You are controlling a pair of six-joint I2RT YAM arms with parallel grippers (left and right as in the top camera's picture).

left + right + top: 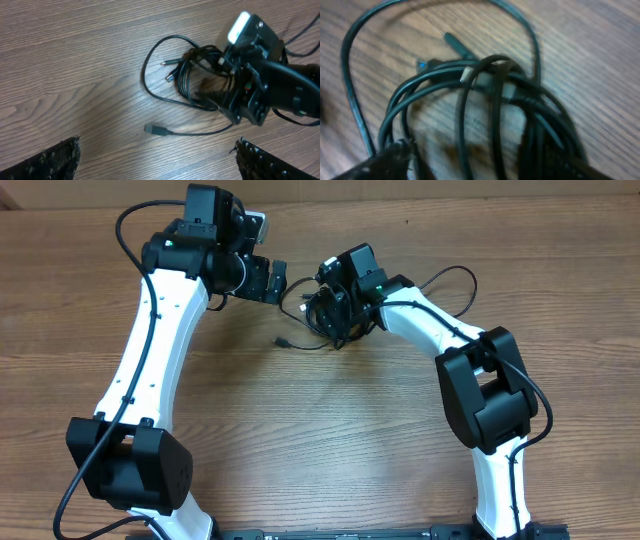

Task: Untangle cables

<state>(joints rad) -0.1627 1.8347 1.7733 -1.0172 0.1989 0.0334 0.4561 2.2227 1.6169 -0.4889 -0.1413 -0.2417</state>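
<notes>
Two pincers close together near the middle of the far edge of the surface (300, 440). Left pincer (272, 280) released: fingers (55, 160) far apart in the bottom corners of its wrist view, bare wood between them.

Just right of it, cables (185, 75): thin black cords wound into one tight knot, with a wide loop arching out on the left. Seen from the left wrist: two silver-tipped ends (169, 63) poking out of the knot. Lone plug (152, 129) lying apart on the near side, a mere speck from overhead. In the blurred right wrist close-up: a bluish plug tip (421, 65) and a pale band (467, 75) on one strand.

Right pincer (335, 315) lowered onto the knot, fingers (380, 162) straddling the strands; not yet clenched on them.
</notes>
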